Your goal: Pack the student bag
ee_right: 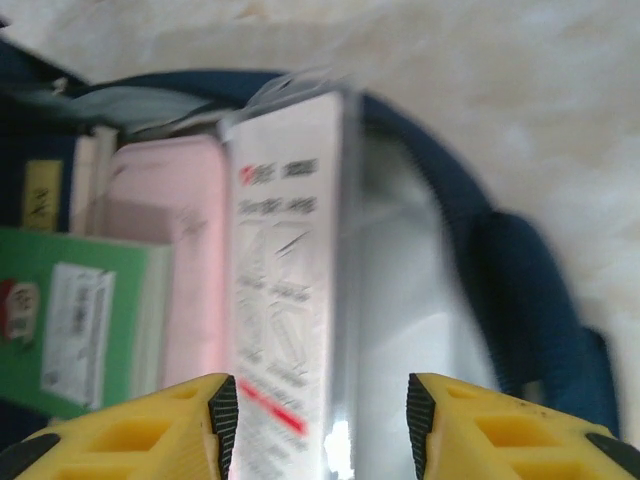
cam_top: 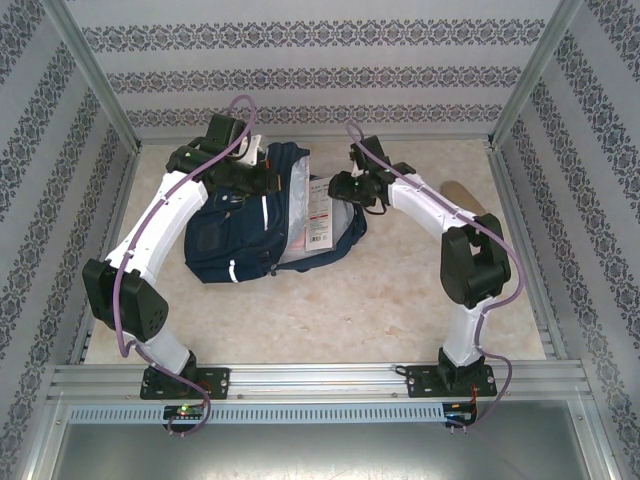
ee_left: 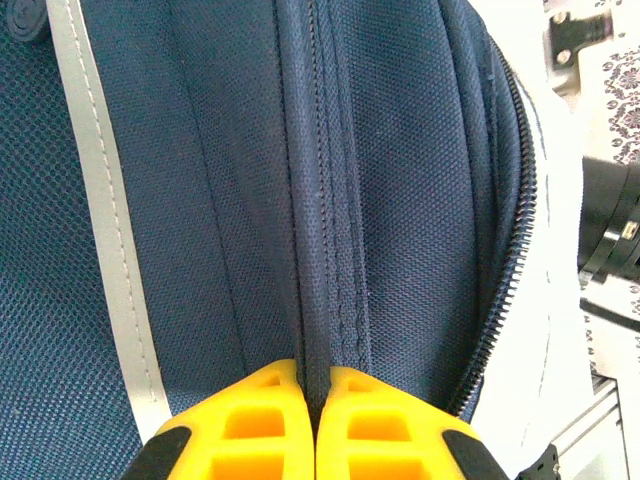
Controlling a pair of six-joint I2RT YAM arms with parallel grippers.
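Observation:
The student bag (cam_top: 228,240), navy with a thin white stripe (ee_left: 100,200), lies on its side at the back of the table, its main opening facing right. My left gripper (ee_left: 314,385) is shut on a stitched fold of the bag's fabric (ee_left: 330,200) beside the open zip; from above it (cam_top: 262,180) sits at the bag's top edge. My right gripper (ee_right: 322,420) stands open at the mouth, its pads on either side of a white printed packet in clear wrap (ee_right: 285,260) without touching it. A pink item (ee_right: 175,260) and a green book (ee_right: 80,310) sit inside the bag.
A brown flat object (cam_top: 462,193) lies on the table at the back right, behind my right arm. Patterned walls close in the sides and back. A metal rail (cam_top: 320,378) runs along the near edge.

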